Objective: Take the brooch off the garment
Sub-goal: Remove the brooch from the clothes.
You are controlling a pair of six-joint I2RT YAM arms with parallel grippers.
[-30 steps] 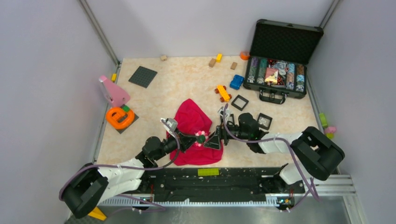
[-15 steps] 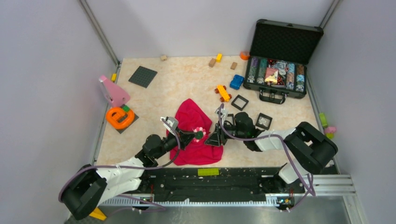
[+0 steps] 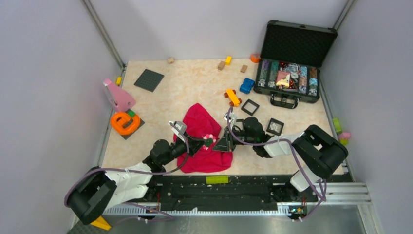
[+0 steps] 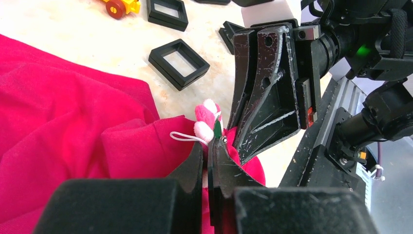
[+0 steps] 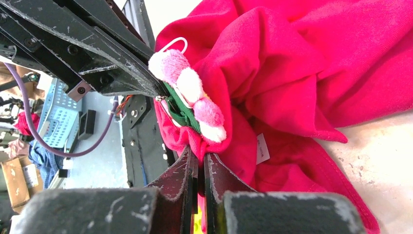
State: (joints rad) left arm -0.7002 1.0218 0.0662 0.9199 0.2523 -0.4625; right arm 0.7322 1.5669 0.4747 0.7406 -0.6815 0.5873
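Your left hand [image 3: 203, 144] reaches toward two o'clock and your right hand [image 3: 225, 145] toward nine o'clock. Both are pinched closed, tips just beside each other.

We see the brooch [image 5: 189, 92] in pink and white with green backing, against the crimson garment [image 5: 292, 58].

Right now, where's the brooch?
In the top view the brooch sits mid-table on the red garment's near half, flanked closely by the left gripper on its left and the right gripper on its right.
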